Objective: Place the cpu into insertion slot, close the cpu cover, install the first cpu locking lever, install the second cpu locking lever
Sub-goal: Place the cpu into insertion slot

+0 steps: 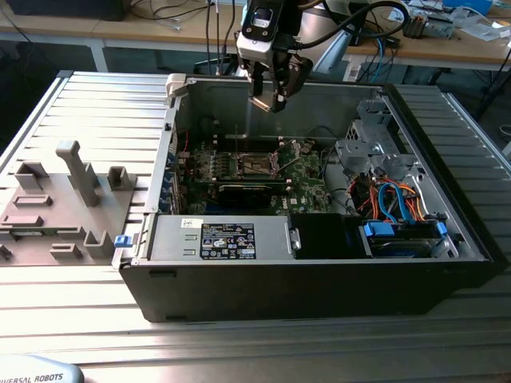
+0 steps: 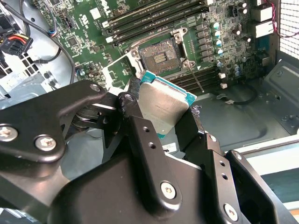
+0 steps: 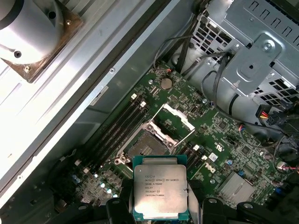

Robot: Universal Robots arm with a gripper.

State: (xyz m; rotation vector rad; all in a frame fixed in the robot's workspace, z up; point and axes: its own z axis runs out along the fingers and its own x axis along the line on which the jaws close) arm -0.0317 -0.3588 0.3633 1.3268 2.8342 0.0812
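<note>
My gripper [image 1: 271,97] hangs above the open computer case, over its motherboard, shut on the cpu [image 2: 163,105]. This is a flat square chip with a silver top and a green edge, and it is clamped between the two black fingers [image 2: 140,135]. In the first wrist view the cpu [image 3: 160,191] shows its printed top. The insertion slot [image 3: 140,148] lies below on the green motherboard [image 1: 307,179], dark and uncovered. It also appears in the second wrist view as the insertion slot [image 2: 159,56]. The cpu cover [image 3: 175,122] stands swung up beside it. A thin locking lever [image 2: 197,78] sticks out next to the socket.
Long memory slots [image 2: 154,21] run beside the socket. A black card [image 1: 247,193] and the power supply [image 1: 223,239] sit nearer the case front. A metal drive cage [image 1: 375,140] with cables [image 1: 395,199] is at the exterior view's right. A grey fixture tray [image 1: 64,195] is at its left.
</note>
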